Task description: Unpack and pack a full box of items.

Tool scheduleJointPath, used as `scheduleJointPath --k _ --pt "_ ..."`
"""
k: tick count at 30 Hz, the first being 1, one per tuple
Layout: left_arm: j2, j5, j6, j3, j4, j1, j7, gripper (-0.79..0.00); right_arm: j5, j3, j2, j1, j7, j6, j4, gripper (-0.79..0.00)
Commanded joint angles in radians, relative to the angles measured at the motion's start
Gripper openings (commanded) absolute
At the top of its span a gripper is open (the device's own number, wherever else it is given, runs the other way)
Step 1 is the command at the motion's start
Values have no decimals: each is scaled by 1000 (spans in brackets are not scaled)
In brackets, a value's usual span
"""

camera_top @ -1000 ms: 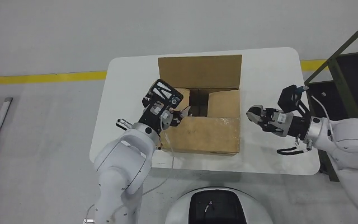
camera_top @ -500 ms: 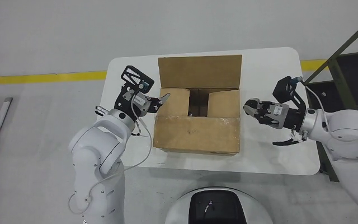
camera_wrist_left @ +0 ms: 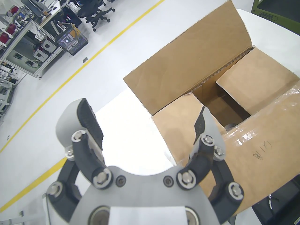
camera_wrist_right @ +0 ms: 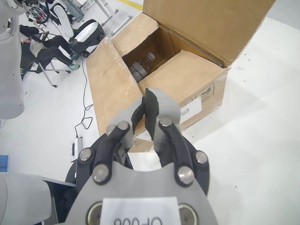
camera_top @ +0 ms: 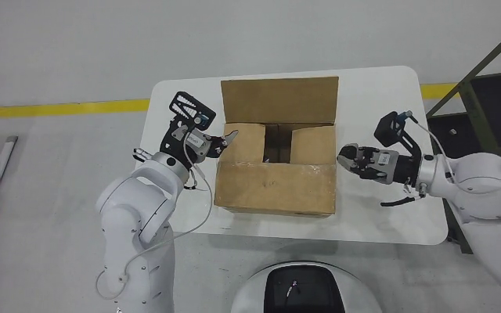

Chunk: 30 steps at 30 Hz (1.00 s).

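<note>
2 grippers flank the cardboard box (camera_top: 278,188) at the middle of the white table (camera_top: 376,94). The left gripper (camera_top: 227,142) is spread wide by its left flap, and the right gripper (camera_top: 343,154) is slightly open just beside its right wall. 1 bottle (camera_wrist_right: 143,67) lies inside.

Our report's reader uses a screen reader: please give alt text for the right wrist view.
The slightly open right gripper hangs over the white table beside a cardboard box, whose inner flaps leave a gap showing a bottle inside.
</note>
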Motion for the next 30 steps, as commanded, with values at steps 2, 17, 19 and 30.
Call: scheduleJointPath --k 2,17,19,30 --pt "0 0 0 0 0 0 0 0 9 -17 2 17 18 -21 17 -529" --pt "0 0 0 0 0 0 0 0 151 -108 9 87 82 -79 84 -585" --pt "0 0 0 0 0 0 0 0 200 -114 11 91 109 -86 84 -600" --pt "0 0 0 0 0 0 0 0 314 -144 26 93 225 -73 49 -573"
